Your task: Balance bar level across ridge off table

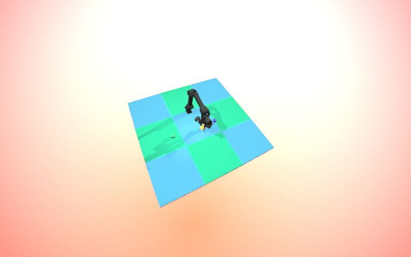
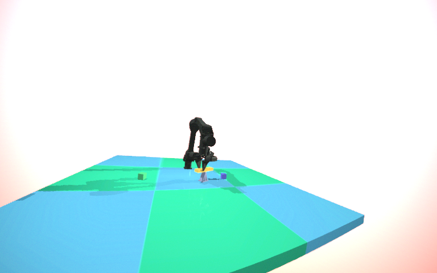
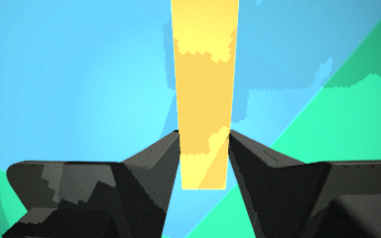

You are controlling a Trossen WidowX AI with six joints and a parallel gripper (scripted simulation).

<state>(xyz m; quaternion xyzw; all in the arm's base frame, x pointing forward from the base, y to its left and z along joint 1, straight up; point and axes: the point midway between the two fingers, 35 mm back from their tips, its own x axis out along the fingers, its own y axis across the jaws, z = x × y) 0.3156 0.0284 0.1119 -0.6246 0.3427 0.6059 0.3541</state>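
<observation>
The yellow bar (image 1: pixel 202 127) (image 2: pixel 209 169) (image 3: pixel 205 99) is above the table, directly over the pale purple ridge (image 2: pixel 203 178) in the exterior view. It looks about level there. Whether its underside touches the ridge top cannot be told. My gripper (image 2: pixel 201 168) (image 3: pixel 203 135) points down and is shut on the bar, one finger against each long side. In the wrist view the bar's near end shows between the fingers and its far end runs out of the top. The ridge is hidden under the bar in the wrist view.
A green cube (image 1: pixel 173 136) (image 2: pixel 141 176) sits on the table (image 1: pixel 179 181) (image 2: pixel 193 225), well to the left of the ridge in the top and exterior views. A purple-blue cube (image 1: pixel 214 120) (image 2: pixel 223 176) sits close to the right of the ridge.
</observation>
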